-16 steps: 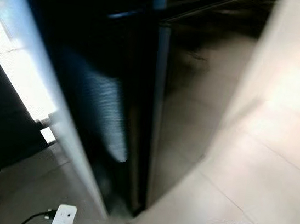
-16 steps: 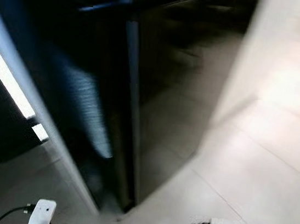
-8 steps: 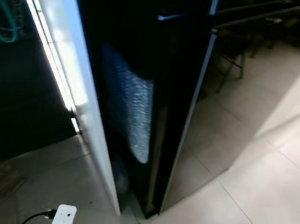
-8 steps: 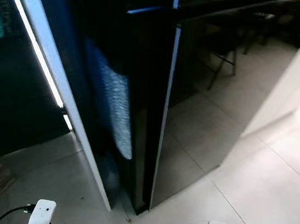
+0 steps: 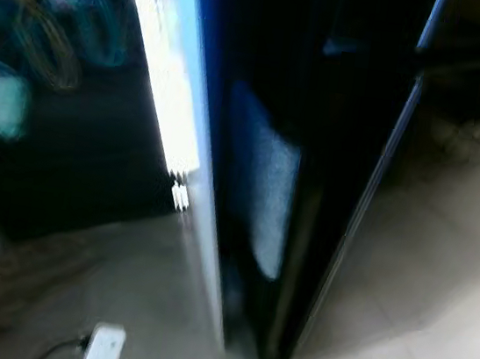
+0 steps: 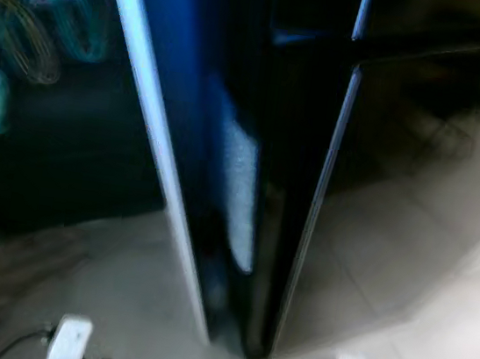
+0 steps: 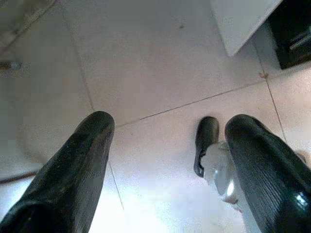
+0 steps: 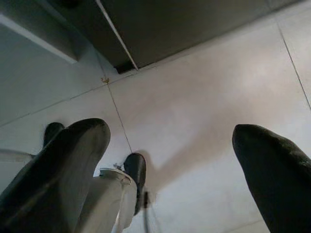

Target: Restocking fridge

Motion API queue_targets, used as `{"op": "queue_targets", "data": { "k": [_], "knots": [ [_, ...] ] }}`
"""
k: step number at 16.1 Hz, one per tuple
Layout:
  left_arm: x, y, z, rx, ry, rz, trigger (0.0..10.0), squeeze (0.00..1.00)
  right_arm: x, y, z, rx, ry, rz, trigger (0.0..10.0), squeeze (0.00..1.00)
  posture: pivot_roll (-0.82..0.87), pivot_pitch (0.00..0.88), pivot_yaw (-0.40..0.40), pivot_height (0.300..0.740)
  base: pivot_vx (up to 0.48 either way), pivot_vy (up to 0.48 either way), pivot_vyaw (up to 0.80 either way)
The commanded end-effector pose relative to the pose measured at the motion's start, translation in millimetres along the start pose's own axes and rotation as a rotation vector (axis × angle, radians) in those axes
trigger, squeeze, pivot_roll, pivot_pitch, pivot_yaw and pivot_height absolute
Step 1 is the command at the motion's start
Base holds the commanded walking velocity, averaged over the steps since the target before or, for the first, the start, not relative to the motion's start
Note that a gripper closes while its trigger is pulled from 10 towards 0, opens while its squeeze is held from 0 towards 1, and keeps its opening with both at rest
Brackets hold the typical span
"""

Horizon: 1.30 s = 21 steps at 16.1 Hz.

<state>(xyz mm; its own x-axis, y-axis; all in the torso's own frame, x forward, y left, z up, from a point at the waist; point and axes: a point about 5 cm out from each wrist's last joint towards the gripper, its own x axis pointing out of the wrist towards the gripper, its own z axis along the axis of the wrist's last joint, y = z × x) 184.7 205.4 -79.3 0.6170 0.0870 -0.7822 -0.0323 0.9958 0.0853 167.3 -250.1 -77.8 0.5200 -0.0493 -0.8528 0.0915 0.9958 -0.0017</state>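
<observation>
- Left tool point(image 7: 165, 160): hanging at the robot's side and pointing down at the tiled floor point(image 7: 146, 63). Its two black fingers point(image 7: 73, 174) are standing wide apart and holding nothing. One of the robot's black feet point(image 7: 206, 143) is showing between them.
- Right tool point(image 8: 170, 165): likewise hanging idle over the floor, fingers spread wide and gripping nothing. The foot of the fridge cabinet is showing just ahead of it.
- Fridge point(image 5: 334, 139): standing directly in front of the robot, a tall dark appliance with glossy black fronts. The head views are blurring, so fine detail is not readable.
- Fridge door point(image 5: 172, 126): standing open on the robot's left, its pale edge catching bright light and running down to the floor. A dark gap is opening between it and the cabinet.
- Interior: too dark to make out shelves or contents. A pale textured patch point(image 5: 269, 192) is showing inside the gap; what it is cannot be determined.
- Stock items: none identifiable near either tool.
- Handling judgement: the door is likely rigid, heavy and hinge-bound, and its glossy face is likely slippery to the fingers. The exposed pale edge is offering the surest purchase, by hooking or pushing rather than pinching.
- Stage judgement: approach phase appears to be in hand; loading is not yet begun.
</observation>
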Motion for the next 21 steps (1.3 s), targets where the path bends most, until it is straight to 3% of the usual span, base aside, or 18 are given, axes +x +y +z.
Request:
{"op": "queue_targets", "data": {
  "k": [1,8,17,21],
  "knots": [
    [-1.4,7.7,-5,-0.008,0.025,0.021,10.0,0.00,1.8,7.1,1,-0.005,0.007,0.021,10.0,0.00,0.04,0.037,0.011,0.740,0.000,0.000,0.80],
    [-1.6,8.0,-6,-0.006,0.027,0.020,10.0,0.00,1.7,7.5,-1,-0.015,0.028,0.031,10.0,0.00,0.04,0.041,0.013,0.740,0.000,0.000,0.80],
    [-2.3,7.7,-9,0.004,0.031,0.011,10.0,0.00,1.3,9.0,-4,-0.094,0.059,0.068,10.0,0.00,0.03,0.024,0.021,0.740,0.000,0.000,0.80],
    [-4.4,12.7,-15,0.014,0.041,0.018,10.0,0.00,0.6,10.7,-11,-0.099,0.068,0.080,10.0,0.00,0.04,0.080,0.030,0.740,0.000,0.000,0.80]
  ]
}}
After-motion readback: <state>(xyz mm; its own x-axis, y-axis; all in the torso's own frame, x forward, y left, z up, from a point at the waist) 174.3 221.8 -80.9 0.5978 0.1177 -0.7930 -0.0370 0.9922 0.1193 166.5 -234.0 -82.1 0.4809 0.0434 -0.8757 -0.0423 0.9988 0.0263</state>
